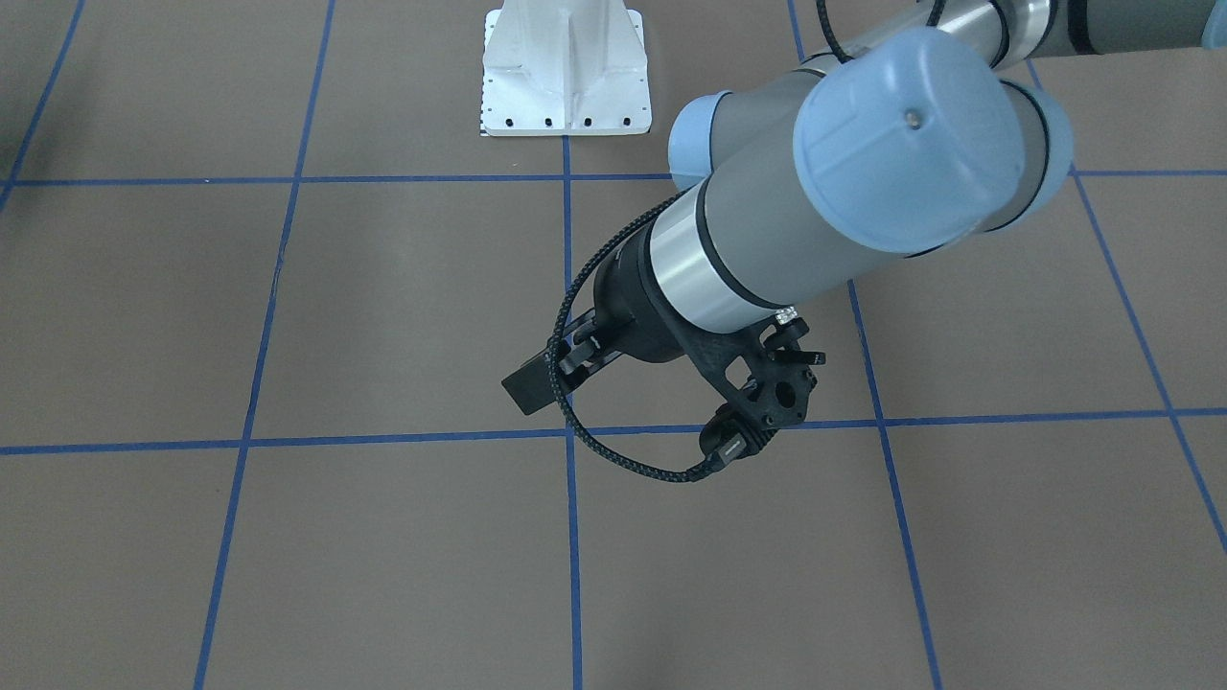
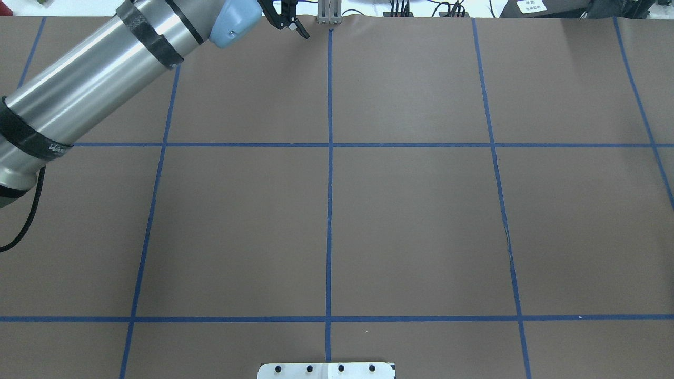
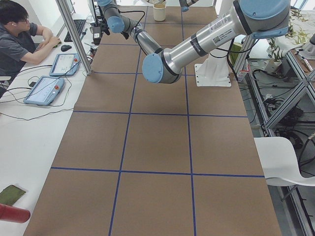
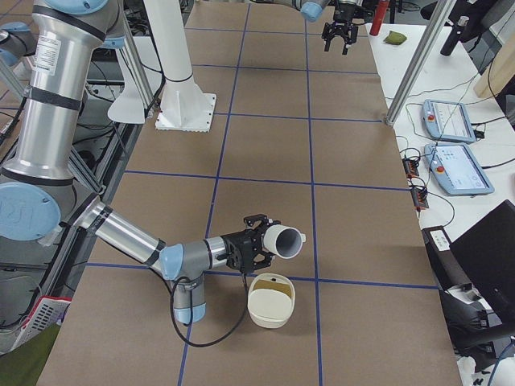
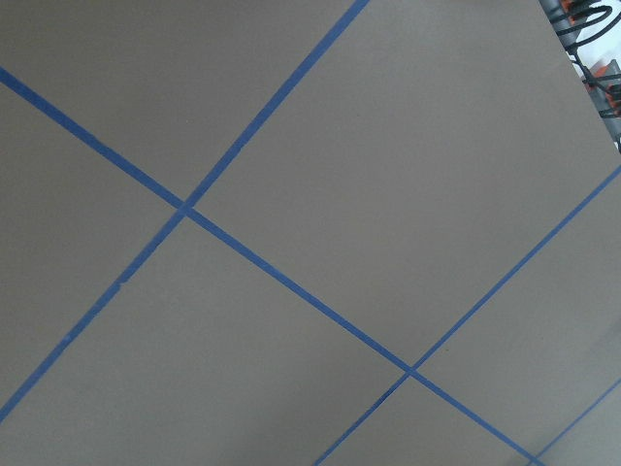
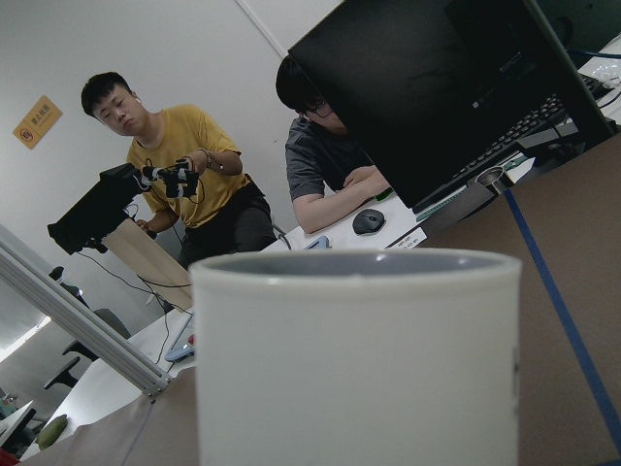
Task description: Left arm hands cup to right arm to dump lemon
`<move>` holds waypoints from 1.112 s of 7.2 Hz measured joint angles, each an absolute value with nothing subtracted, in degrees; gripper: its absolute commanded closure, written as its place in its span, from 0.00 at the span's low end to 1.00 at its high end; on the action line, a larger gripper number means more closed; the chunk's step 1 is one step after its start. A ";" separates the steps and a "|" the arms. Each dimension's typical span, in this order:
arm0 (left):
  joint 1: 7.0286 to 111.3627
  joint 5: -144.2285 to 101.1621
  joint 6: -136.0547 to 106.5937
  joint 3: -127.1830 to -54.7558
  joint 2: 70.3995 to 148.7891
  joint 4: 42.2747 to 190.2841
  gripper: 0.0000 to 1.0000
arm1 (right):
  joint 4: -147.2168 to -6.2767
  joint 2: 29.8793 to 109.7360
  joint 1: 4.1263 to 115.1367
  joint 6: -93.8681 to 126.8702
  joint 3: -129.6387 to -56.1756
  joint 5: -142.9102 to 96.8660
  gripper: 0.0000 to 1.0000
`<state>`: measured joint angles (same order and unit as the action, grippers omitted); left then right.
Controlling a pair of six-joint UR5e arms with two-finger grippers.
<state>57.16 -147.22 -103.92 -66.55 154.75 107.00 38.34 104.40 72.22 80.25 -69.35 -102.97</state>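
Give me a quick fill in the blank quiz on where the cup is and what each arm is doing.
1. The cup is at the end of the ___ arm.
2. The left gripper holds ___.
3. The tape lines on the table are ___.
Missing words: right; nothing; blue.

Left fingers (image 2: 300,30) apparently spread; right gripper (image 4: 261,245) raised.
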 measured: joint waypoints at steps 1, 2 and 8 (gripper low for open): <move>57.14 -146.66 -102.59 -66.58 154.21 106.98 0.00 | 32.12 103.70 72.40 76.83 -73.49 -104.30 0.90; 57.14 -146.33 -101.53 -66.60 153.78 106.97 0.00 | 25.21 102.52 72.71 72.02 -77.45 -105.01 0.90; 57.21 -145.92 -99.01 -66.45 152.93 106.79 0.00 | -18.98 85.93 72.24 39.41 -90.54 -103.70 0.91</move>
<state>57.21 -145.92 -99.01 -66.45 152.93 106.79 -18.98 85.93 72.24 39.41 -90.54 -103.70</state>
